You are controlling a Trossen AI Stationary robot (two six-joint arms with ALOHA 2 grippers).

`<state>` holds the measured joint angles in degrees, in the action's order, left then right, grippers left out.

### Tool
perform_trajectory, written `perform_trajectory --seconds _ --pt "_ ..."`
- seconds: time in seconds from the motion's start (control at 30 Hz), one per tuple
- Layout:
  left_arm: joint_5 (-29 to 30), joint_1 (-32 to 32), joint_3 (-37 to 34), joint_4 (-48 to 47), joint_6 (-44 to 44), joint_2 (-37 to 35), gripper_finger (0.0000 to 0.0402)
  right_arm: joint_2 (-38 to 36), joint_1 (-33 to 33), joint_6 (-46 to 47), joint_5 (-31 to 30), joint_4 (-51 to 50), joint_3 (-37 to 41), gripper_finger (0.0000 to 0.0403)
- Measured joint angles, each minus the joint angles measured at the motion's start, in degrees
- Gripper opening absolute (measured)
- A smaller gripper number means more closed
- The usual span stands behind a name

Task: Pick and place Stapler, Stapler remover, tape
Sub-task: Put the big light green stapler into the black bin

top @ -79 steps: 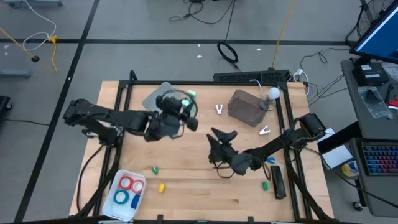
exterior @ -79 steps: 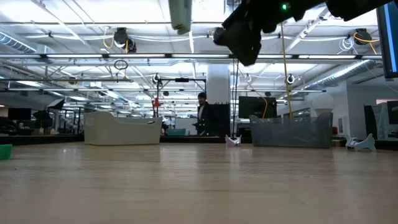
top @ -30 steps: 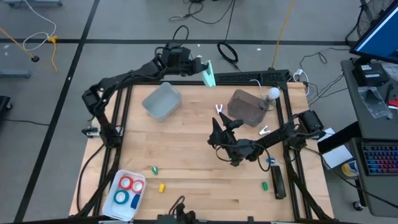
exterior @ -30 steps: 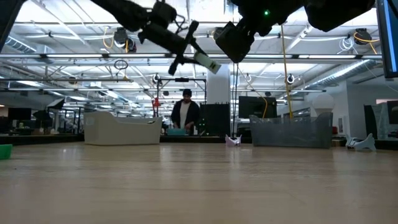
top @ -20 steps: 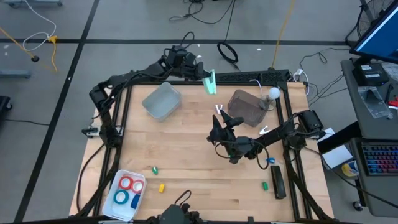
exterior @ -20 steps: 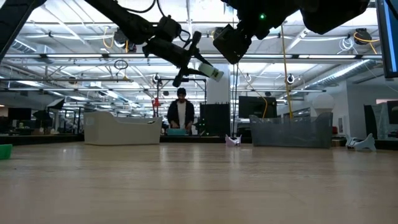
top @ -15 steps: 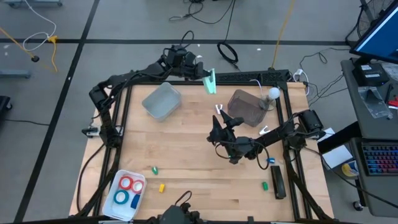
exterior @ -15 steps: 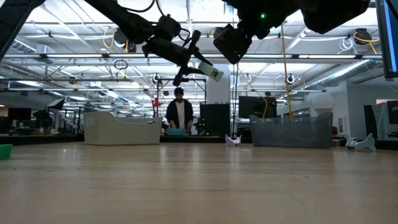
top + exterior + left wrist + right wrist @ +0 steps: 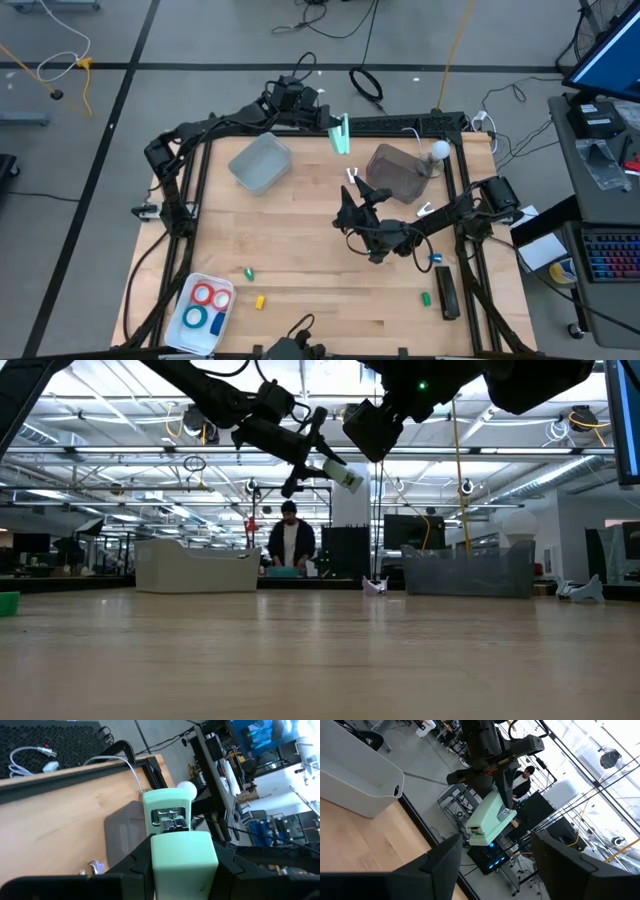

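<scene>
Spanning pale wooden table [image 9: 300, 250], person [image 9: 290, 540] in workshop behind

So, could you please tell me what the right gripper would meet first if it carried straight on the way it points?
Probably the pale green stapler held aloft by the left gripper; it sits between the right gripper's open jaws in the wrist view, though depth is unclear.

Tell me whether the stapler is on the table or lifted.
Lifted. The left tool is clamped on the green stapler; the low view shows it high above the table, near the far edge.
</scene>
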<state>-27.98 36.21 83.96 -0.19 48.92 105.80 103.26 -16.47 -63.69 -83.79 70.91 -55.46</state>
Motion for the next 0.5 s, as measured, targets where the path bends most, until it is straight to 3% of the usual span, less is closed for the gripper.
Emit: perform_trajectory --seconds 0.27,0.37,0.5 --pt "2.54 -1.78 0.0 3.63 0.33 0.0 0.0117 0.0 0.67 1.31 2.19 -0.88 -0.01 0.0314" --pt "2.7 -2.56 0.0 6.59 1.3 0.0 0.0117 0.0 1.26 1.62 4.98 -1.64 -0.02 0.0328" --pt "3.05 -2.98 0.0 6.86 2.45 0.0 0.0117 0.0 2.58 0.43 2.3 -2.21 -0.02 0.0333"
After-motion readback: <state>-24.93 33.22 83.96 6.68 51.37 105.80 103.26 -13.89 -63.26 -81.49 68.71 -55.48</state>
